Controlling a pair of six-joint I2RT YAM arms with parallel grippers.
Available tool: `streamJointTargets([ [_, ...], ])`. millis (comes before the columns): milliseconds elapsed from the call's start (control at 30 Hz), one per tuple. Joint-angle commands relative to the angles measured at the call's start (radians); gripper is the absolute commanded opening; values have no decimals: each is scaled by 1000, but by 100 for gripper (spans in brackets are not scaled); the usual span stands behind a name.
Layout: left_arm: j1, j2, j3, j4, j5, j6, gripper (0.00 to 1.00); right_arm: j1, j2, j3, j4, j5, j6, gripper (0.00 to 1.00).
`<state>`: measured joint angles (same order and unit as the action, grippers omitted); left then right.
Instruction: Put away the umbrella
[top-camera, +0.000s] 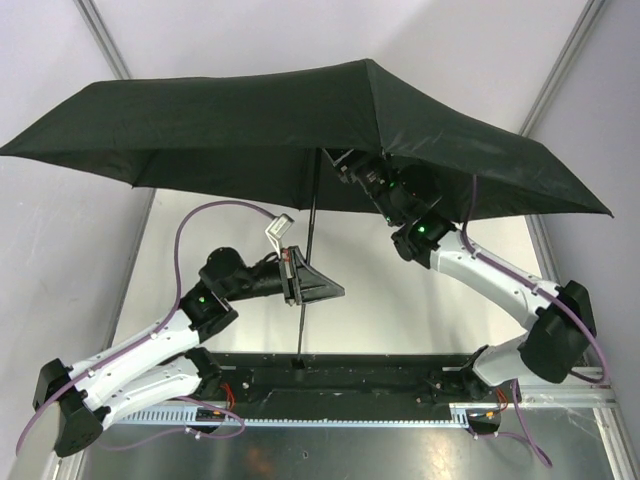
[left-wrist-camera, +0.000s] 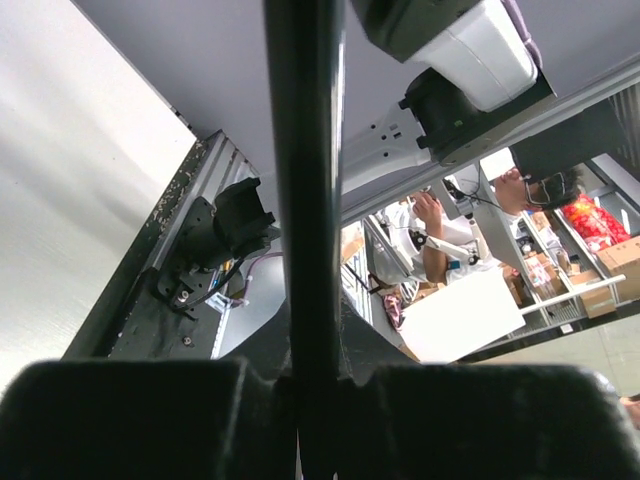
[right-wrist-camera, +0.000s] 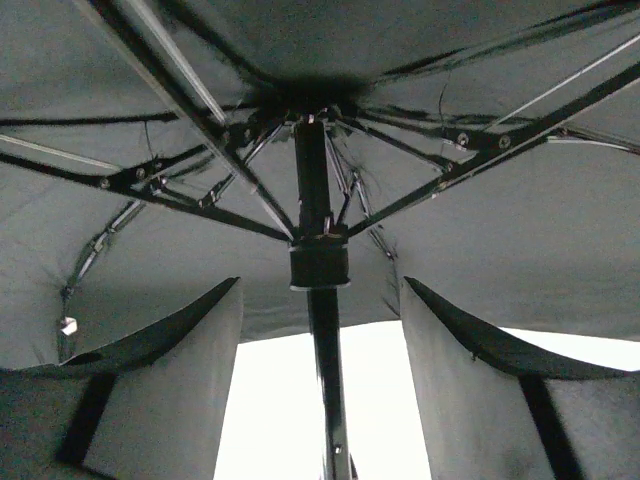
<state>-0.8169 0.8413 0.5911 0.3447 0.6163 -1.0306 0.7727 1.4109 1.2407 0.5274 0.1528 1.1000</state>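
Bracing the open umbrella by its shaft, runner not yet gripped

Standing fully open, the umbrella (top-camera: 300, 125) hung in the air above the tabletop (top-camera: 400, 300). Its black canopy (top-camera: 180, 120) spread wide over both arms, and its thin shaft (top-camera: 310, 215) ran nearly upright down to the small handle (top-camera: 299, 362), just above the arms' base rail. It touched the tabletop nowhere; only the left arm carried it.

The left end effector (top-camera: 298, 275) was pressed together on the shaft about halfway down. Its wrist view showed the dark rod (left-wrist-camera: 305, 200) squeezed between the two pads (left-wrist-camera: 130, 420) with no gap visible. That hold seemed meant to keep the umbrella upright and steady, so the other arm could work on the mechanism.

The right end effector (top-camera: 350, 165) reached up under the canopy beside the shaft. In its own camera the fingers (right-wrist-camera: 170, 390) stood spread, one on each side of the shaft. Their tips were level with the runner (right-wrist-camera: 319, 265), where the ribs (right-wrist-camera: 180, 190) fan out, and touched neither it nor the shaft. This placement suggested the next step was to grip the runner and draw it down to collapse the canopy. The umbrella could only be put away once it was folded, so the task looked to be at an early stage.
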Motion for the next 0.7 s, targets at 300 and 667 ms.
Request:
streamJointTargets([
  [300,0,-59,-38,193,56,-26,0,-91,140,33,401,-131,169,20],
  [667,235,93,82,201,242,-119,0,-49,64,6,119,-272,71,0],
])
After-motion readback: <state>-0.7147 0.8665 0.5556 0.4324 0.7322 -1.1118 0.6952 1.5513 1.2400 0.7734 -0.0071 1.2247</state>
